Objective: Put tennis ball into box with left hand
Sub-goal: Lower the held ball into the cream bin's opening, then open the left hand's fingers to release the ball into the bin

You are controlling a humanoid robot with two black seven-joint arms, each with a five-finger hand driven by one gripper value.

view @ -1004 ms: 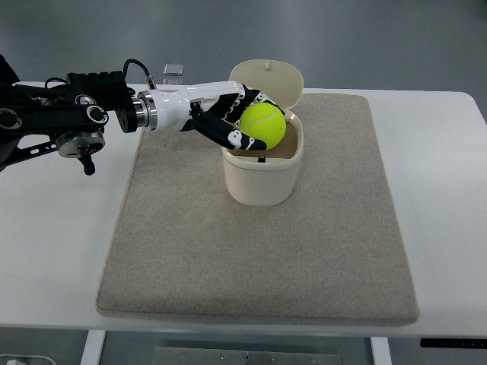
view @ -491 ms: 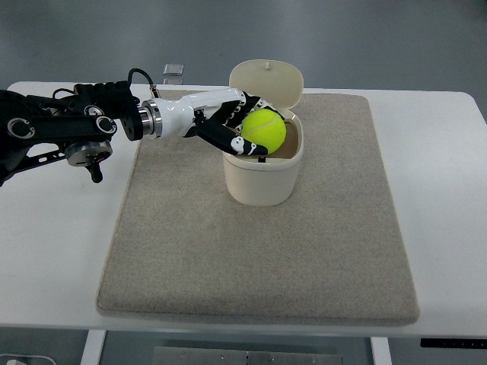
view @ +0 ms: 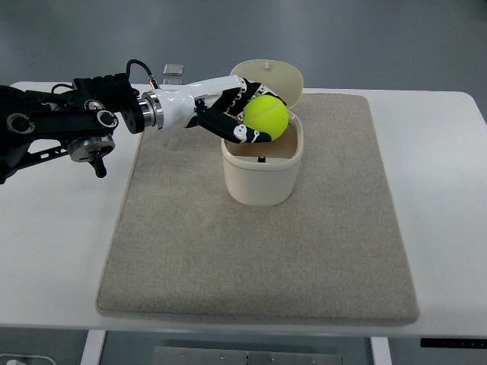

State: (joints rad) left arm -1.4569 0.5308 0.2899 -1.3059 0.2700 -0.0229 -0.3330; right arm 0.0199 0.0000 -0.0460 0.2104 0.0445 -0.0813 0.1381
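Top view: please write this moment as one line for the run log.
left hand: shut on tennis ball | ball: over open box, not released | lid: up | right hand: not in view

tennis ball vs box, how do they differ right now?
Colour: the tennis ball is bright yellow-green, the box cream.
Shape: the tennis ball is a solid sphere; the box is a rounded tub, its hinged lid tipped open.
Support: the left robot hand grips the tennis ball above the opening; the box stands on the mat.
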